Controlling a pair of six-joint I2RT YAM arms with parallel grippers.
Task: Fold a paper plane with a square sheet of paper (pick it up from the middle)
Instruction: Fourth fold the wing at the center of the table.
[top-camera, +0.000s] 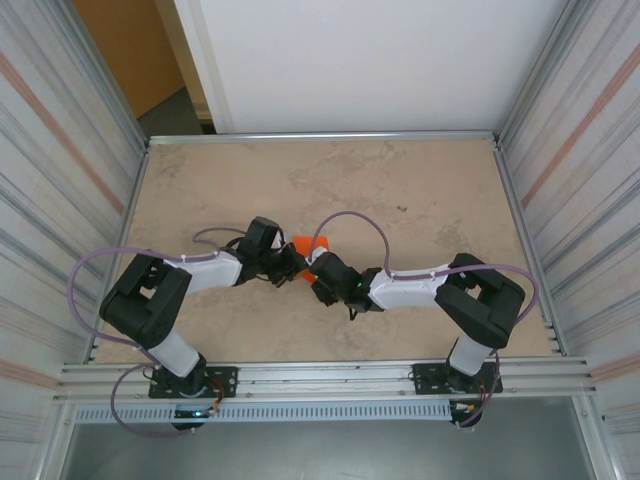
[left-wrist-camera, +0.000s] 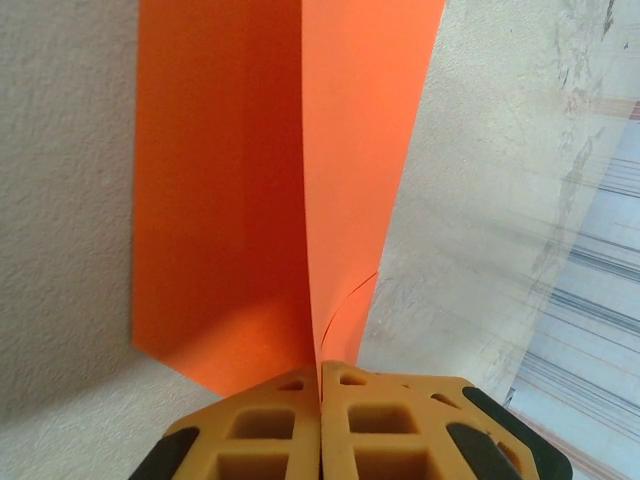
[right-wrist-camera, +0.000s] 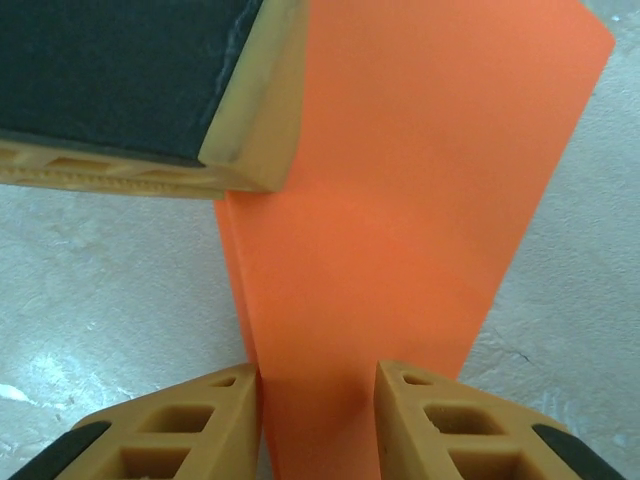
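The orange sheet of paper (top-camera: 305, 246) is folded and held just above the table's middle, between both arms. In the left wrist view the paper (left-wrist-camera: 250, 180) stands up from a centre crease, one flap shaded, one lit. My left gripper (left-wrist-camera: 321, 372) is shut on the crease's near end, pads pressed together. In the right wrist view the paper (right-wrist-camera: 400, 200) tapers toward my right gripper (right-wrist-camera: 318, 385), whose fingers stand apart with the narrow end lying between them. The left gripper's finger (right-wrist-camera: 130, 90) shows at the upper left there. From above, the left gripper (top-camera: 296, 262) and right gripper (top-camera: 318, 270) nearly touch.
The beige stone-patterned table (top-camera: 420, 190) is ringed by a metal frame (top-camera: 320, 135) and corrugated side walls (top-camera: 585, 150). Both arm bases sit on the rail (top-camera: 320, 378) at the near edge. Cables loop over each arm.
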